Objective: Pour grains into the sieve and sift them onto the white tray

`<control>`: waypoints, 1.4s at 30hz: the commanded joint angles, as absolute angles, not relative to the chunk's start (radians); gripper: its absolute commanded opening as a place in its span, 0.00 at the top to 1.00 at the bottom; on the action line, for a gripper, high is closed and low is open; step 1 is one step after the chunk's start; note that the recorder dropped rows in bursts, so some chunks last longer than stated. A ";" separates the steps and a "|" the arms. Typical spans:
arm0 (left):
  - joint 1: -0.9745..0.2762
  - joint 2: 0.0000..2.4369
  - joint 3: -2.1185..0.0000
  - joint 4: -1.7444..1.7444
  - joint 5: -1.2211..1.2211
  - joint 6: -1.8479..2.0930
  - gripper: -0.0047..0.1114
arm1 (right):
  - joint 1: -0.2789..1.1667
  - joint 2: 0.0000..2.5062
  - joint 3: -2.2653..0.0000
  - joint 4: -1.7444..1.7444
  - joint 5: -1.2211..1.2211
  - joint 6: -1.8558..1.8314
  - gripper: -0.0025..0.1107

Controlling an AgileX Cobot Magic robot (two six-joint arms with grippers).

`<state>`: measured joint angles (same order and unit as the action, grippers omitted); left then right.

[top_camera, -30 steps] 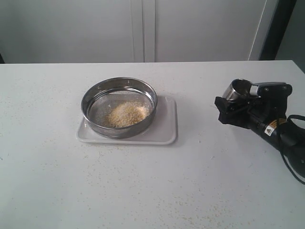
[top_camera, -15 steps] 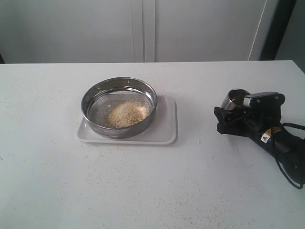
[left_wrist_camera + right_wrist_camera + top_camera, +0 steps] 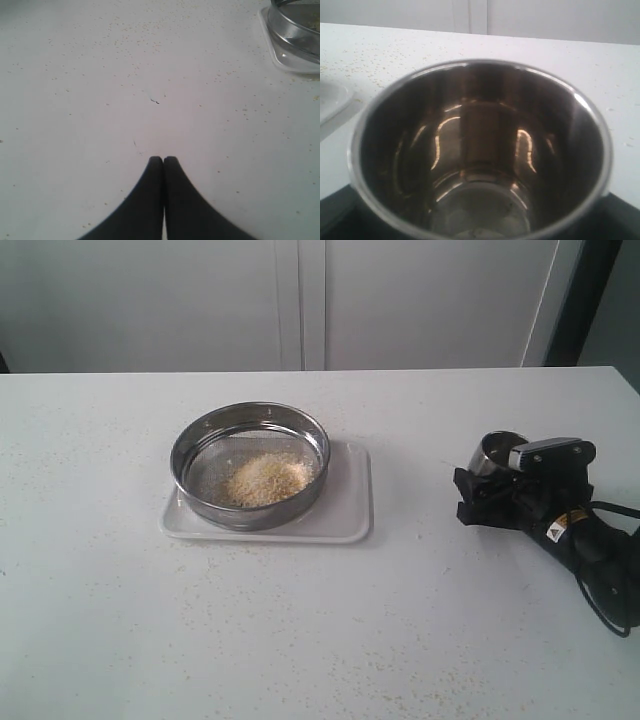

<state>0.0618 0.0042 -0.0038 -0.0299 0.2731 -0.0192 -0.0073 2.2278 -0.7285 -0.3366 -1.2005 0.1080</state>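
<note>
The steel sieve [image 3: 250, 465] sits on the white tray [image 3: 345, 512] at the middle of the table, with a heap of yellowish grains [image 3: 266, 480] on its mesh. At the right, my right gripper [image 3: 487, 485] is shut on a small steel cup [image 3: 497, 450], held upright low over the table. The right wrist view looks into the cup [image 3: 480, 150], which is empty. My left gripper [image 3: 163, 159] is shut with nothing in it, above bare table. The sieve [image 3: 300, 22] and the tray [image 3: 280, 55] show at a corner of its view.
Scattered grains speckle the white table [image 3: 300, 640] around the tray and toward the front. A pale wall with cabinet doors [image 3: 300, 300] stands behind the table's far edge. A corner of the tray [image 3: 330, 100] shows beside the cup in the right wrist view.
My right gripper has sunk toward the table with the cup, which has turned from tilted to upright. The sieve, tray and grains have not moved.
</note>
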 commanded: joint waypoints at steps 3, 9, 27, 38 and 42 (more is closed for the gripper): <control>0.056 0.000 0.000 -0.029 0.269 -0.022 0.96 | -0.014 2.226 -0.733 -0.299 -1.221 0.082 0.98; 0.056 0.000 0.000 -0.029 0.269 -0.022 0.96 | -0.014 2.226 -0.733 -0.286 -1.195 0.067 0.98; 0.056 0.000 0.000 -0.029 0.269 -0.022 0.96 | -0.008 2.226 -0.733 -0.279 -1.135 0.054 0.65; 0.056 0.000 0.000 -0.029 0.269 -0.022 0.96 | -0.008 2.226 -0.733 -0.262 -1.139 0.054 0.26; 0.056 0.000 0.000 -0.029 0.269 -0.022 0.96 | -0.008 2.226 -0.733 -0.262 -1.148 0.054 0.15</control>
